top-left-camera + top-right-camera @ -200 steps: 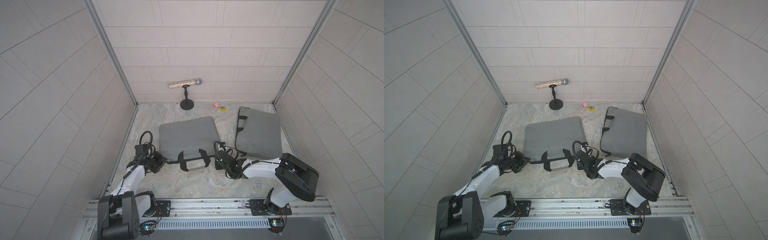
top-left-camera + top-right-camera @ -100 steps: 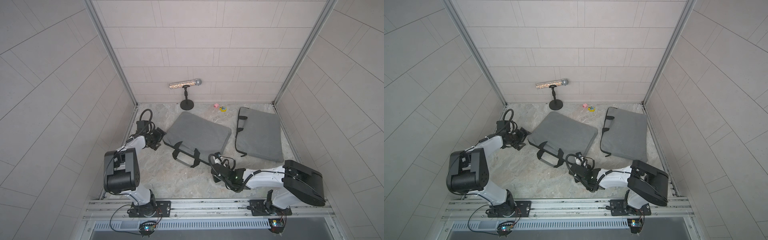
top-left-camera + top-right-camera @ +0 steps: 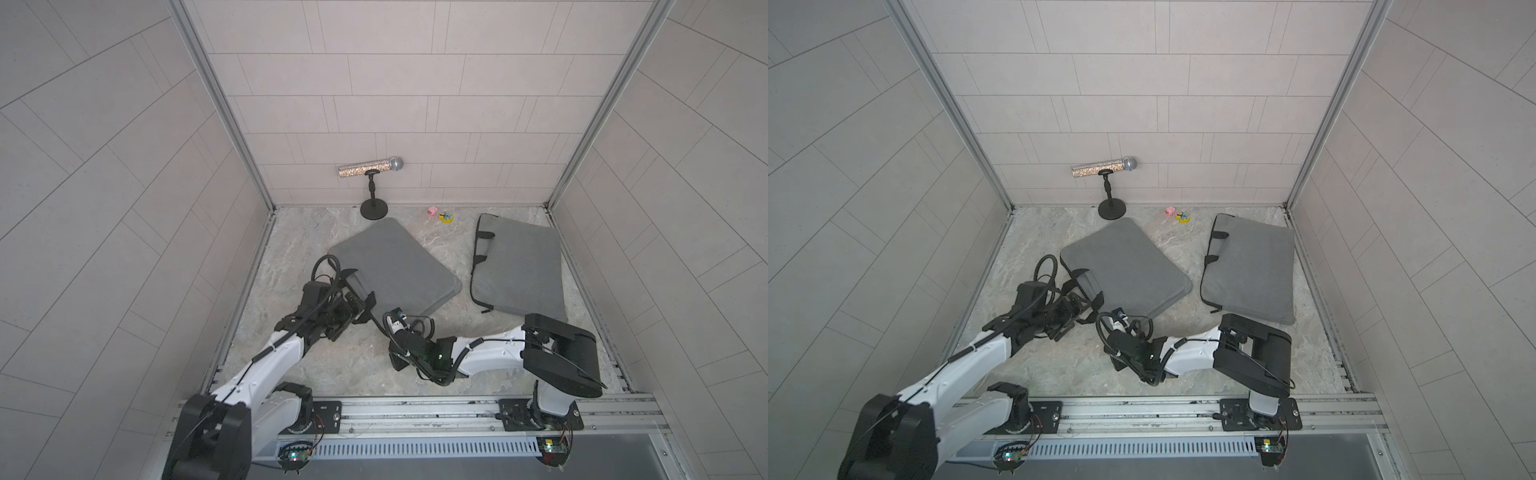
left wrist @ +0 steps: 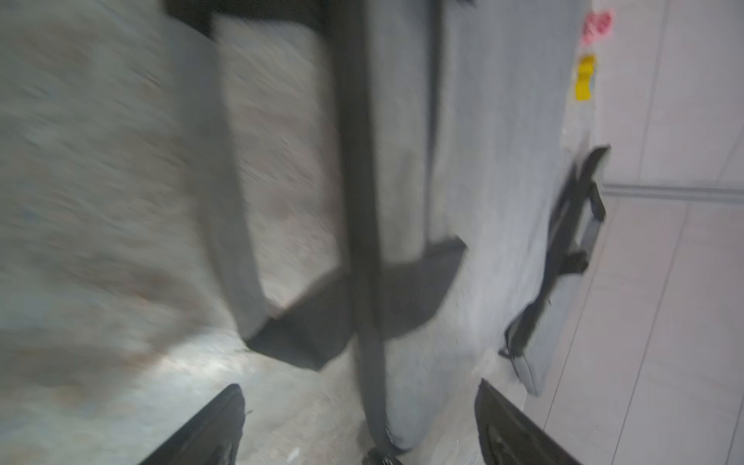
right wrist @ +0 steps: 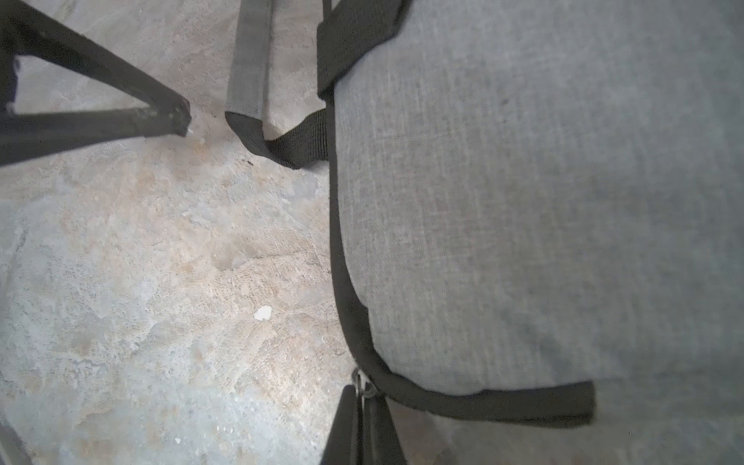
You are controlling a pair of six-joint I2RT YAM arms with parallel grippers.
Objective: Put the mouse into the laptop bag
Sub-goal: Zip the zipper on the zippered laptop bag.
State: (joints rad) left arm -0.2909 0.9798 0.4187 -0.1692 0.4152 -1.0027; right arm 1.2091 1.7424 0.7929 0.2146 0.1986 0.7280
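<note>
Grey fabric is seen on the laptop bag (image 3: 395, 262), which is laid flat at the middle of the stone-patterned table (image 3: 332, 370), skewed, with one corner turned toward 12 o'clock. Its grey handle (image 5: 247, 60) with black ends is spread on the table at the bag's 8 o'clock edge. The left gripper (image 4: 360, 386) is placed at that edge with its jaws held wide apart. In the left wrist view a black band (image 4: 358, 181) of the bag is seen running between them, but nothing is clamped. The right gripper (image 5: 363, 396) is set at the bag's 6 o'clock corner, its fingers pressed together on the metal zipper pull (image 5: 362, 380). The mouse cannot be made out in any view, so its place cannot be told. A second bag (image 3: 519, 270), also grey, is laid at 3 o'clock, apart from the first. A glittery microphone (image 3: 370, 168) is mounted on a black stand at 12 o'clock against the back wall. A small pink thing (image 3: 432, 212) and a small yellow thing (image 3: 446, 216) are left at 1 o'clock.
</note>
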